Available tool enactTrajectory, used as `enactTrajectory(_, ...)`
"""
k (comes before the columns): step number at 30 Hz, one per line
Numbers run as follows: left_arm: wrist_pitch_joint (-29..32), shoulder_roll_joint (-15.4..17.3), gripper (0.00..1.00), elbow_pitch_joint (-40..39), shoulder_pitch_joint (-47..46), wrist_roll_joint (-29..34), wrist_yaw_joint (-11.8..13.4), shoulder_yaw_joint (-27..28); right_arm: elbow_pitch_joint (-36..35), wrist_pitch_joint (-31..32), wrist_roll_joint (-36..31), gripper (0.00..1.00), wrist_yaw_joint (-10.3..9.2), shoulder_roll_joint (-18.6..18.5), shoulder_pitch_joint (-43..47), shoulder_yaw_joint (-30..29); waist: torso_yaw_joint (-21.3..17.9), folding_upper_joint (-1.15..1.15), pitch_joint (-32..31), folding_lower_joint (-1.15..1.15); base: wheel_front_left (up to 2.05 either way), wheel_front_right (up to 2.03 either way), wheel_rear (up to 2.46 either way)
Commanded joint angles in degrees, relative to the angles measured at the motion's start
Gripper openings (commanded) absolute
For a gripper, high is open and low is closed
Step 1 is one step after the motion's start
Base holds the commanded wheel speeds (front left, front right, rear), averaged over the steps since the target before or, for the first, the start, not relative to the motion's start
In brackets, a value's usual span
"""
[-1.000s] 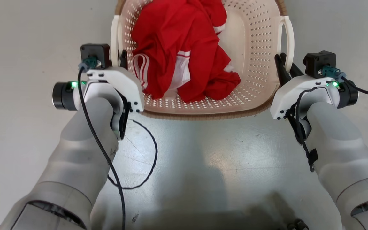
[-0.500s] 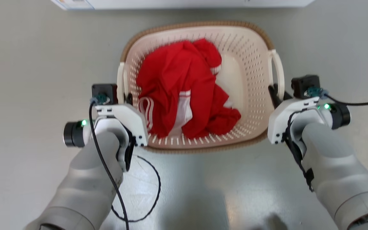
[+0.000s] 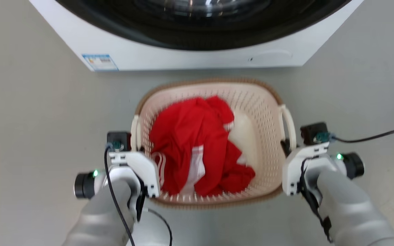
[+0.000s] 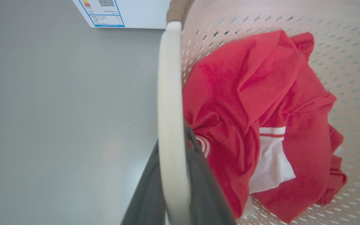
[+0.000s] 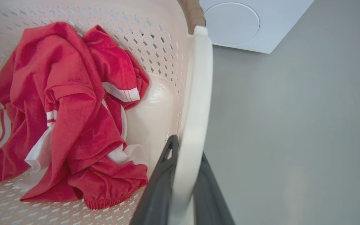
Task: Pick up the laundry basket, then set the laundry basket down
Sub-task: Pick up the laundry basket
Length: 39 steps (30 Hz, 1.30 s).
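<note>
**Gripped at both sides**

The small cream-white perforated plastic laundry basket (image 3: 265,136), with its brown woven-look rim (image 3: 210,81), is just in front of the large white washing machine (image 3: 190,59). The left pincer (image 4: 172,139) is closed on the left white loop handle (image 4: 169,93), a dark finger on each side. The right pincer (image 5: 187,147) grips the right white loop handle (image 5: 197,93) likewise. A red garment with white trim (image 3: 193,147) lies inside. Whether the basket touches the grey floor (image 3: 29,136), I cannot tell.
</note>
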Motion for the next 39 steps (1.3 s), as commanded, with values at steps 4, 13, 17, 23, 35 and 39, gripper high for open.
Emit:
enactTrajectory(4,0.6,0.8,0.00,-0.3,4.0,-1.7,0.5,-1.5,-2.0,2.4,2.5,0.00,0.40,1.1,6.3,3.7,-1.6,0.00,-8.3,0.00,0.00,0.00,0.00)
enactTrajectory(13,2.2,0.8,0.00,-1.0,9.9,-4.8,1.3,-4.3,-3.3,5.8,6.0,0.00,0.40,1.1,12.5,7.2,-2.6,0.00,-16.3,0.00,0.00,0.00,0.00)
enactTrajectory(17,2.6,0.8,0.00,-1.8,12.7,-6.6,1.8,-5.4,-3.7,6.9,7.2,0.00,0.40,1.1,14.6,8.4,-2.9,0.00,-19.1,0.00,0.00,0.00,0.00)
enactTrajectory(23,3.0,0.8,0.00,-3.0,16.0,-9.0,2.9,-7.2,-3.1,7.8,8.4,0.00,0.40,1.1,17.1,9.1,-3.2,0.00,-22.3,0.00,0.00,0.00,0.00)
enactTrajectory(35,3.4,0.8,0.00,-4.5,19.0,-12.2,3.8,-11.4,-2.9,9.5,10.1,0.00,0.40,1.1,19.9,10.4,-3.4,0.00,-27.4,0.00,0.00,0.00,0.00)
enactTrajectory(39,3.1,0.8,0.00,-4.4,18.8,-13.1,4.0,-12.2,-2.7,9.6,10.2,0.00,0.40,1.1,19.8,10.4,-3.1,0.00,-27.9,0.00,0.00,0.00,0.00)
